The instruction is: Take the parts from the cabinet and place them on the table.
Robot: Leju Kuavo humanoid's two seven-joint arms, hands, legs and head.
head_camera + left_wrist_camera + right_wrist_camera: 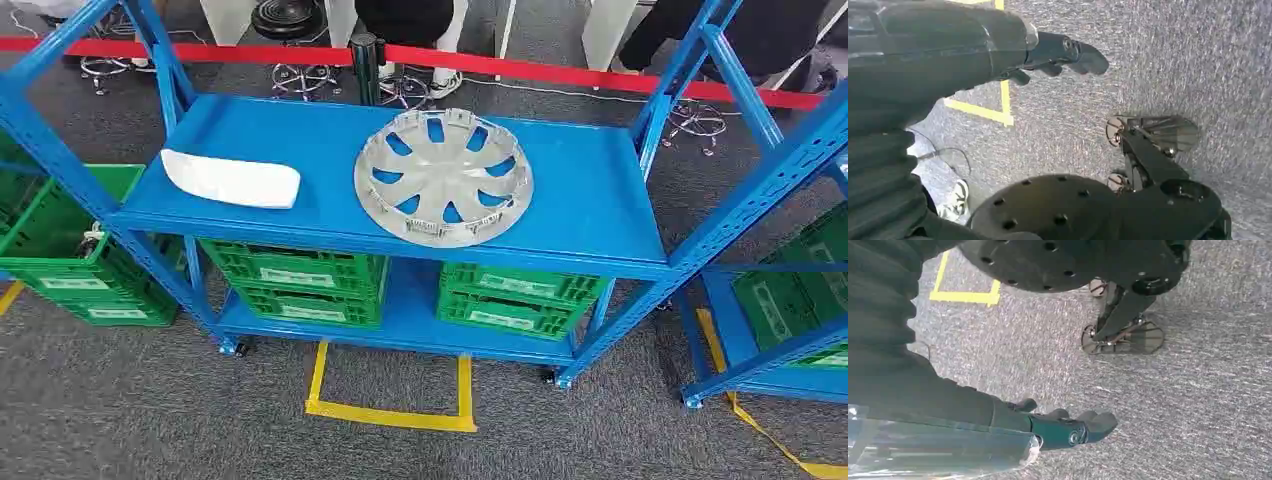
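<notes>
Nearest you, both arms hang at the robot's sides over grey carpet. In the left wrist view the left hand [1058,55] holds nothing, its dark fingers [1090,60] reaching out loosely with small gaps between them above the floor. The right hand [1068,427] is much the same in the right wrist view: nothing in it, fingers [1100,421] extended and slightly parted above the carpet.

Ahead on the floor you see yellow tape [390,412] marking a three-sided box, open toward the cabinet, just in front of it.

Past the tape stands the blue cabinet [600,215], an open metal rack on small feet. On its upper shelf lie the two parts. The silver wheel cover [443,177] lies flat near the middle of the shelf, its front rim close to the shelf's front edge. Left of it and well apart lies the white curved panel [232,180], also near the front edge. On the lower shelf sit two stacks of green crates [295,282] side by side, with a gap between them. Another stack of green crates [70,255] stands on the floor to the left of the cabinet, and a second blue rack [790,310] with green crates stands to the right.

Beyond the cabinet a red barrier tape [560,72] runs across on a dark post, with stool bases and people's legs behind it.
</notes>
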